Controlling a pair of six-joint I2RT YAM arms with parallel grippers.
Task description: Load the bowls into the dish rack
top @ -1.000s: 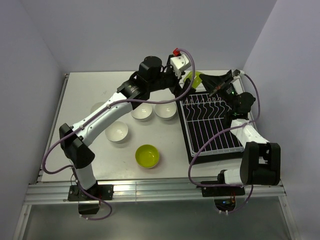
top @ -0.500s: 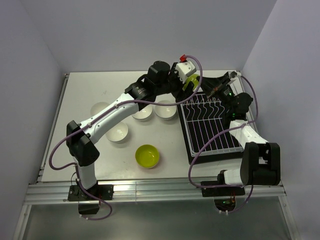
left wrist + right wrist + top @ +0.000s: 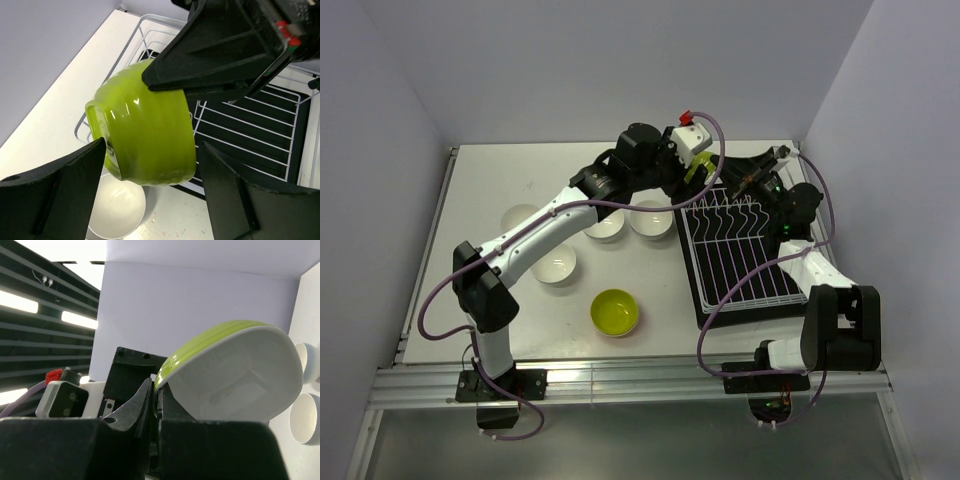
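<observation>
Green bowl [image 3: 145,135] hangs, rim pinched in my right claw [image 3: 155,390], flanked by my left claw [image 3: 152,150], its grip unclear.

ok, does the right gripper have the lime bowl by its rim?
Yes, the right gripper is pinched shut on the rim of the lime green bowl.

Top cam: high rear, down on white rectangular table [image 3: 510,175]; wrist cams close-up, sharing glossy lime-green round bowl [image 3: 145,135].
</observation>
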